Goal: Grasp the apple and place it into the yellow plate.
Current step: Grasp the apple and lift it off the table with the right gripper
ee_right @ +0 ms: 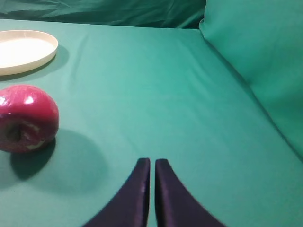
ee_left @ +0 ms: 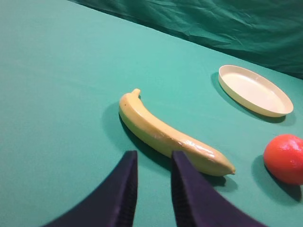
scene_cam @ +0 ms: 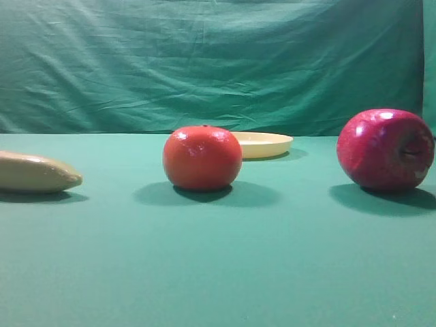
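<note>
- Apple (scene_cam: 385, 148): glossy deep crimson-magenta skin with pale highlights and a few light flecks; round and slightly squat.
- Apple lies tipped on its side; the dark brownish stem dimple faces sideways, toward the right edge of the table in the exterior view. No clear long axis.
- Apple sits on the green cloth table (scene_cam: 218, 272), toward its right side, apart from everything else; nothing is holding it.
- Yellow plate (scene_cam: 262, 144): shallow, pale cream, smooth low rim, farther back near the rear edge and empty.
- Orange-red fruit (scene_cam: 202, 157): smooth, round, mid-table, in front of the plate.
- Banana (ee_left: 170, 135): tan-yellow, curved, toward the left edge.
- Backdrop (scene_cam: 218, 61): wrinkled green fabric.
- Right gripper (ee_right: 152, 163): dark curved jaws together, holding nothing, near the apple.
- Left gripper (ee_left: 152, 158): jaws slightly apart, holding nothing, just short of the banana.
</note>
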{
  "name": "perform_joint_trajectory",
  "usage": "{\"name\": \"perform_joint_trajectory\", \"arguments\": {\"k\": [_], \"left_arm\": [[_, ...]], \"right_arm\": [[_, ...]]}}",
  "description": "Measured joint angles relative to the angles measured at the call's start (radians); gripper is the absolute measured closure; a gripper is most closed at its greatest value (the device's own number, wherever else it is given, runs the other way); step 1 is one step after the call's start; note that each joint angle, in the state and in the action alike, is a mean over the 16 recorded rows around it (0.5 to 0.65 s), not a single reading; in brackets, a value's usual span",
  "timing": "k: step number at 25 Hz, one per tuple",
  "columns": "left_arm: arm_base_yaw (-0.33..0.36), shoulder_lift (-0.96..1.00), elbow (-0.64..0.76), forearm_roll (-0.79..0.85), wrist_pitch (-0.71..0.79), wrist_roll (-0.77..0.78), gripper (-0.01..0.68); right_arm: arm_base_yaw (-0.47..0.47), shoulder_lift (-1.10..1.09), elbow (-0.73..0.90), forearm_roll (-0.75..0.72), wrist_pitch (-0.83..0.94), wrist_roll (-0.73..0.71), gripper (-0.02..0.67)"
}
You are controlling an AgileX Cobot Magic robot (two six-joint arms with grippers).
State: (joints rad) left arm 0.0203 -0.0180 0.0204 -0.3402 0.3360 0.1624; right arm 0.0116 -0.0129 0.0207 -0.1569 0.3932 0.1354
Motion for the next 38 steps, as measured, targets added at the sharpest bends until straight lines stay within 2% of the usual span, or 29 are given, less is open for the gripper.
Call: {"name": "perform_joint_trajectory", "arguments": {"k": [38], "left_arm": [[0.000,0.000,0.000,0.000,0.000,0.000,0.516]], "right_arm": [[0.000,0.000,0.000,-0.008,0.000,0.000,0.649]]}}
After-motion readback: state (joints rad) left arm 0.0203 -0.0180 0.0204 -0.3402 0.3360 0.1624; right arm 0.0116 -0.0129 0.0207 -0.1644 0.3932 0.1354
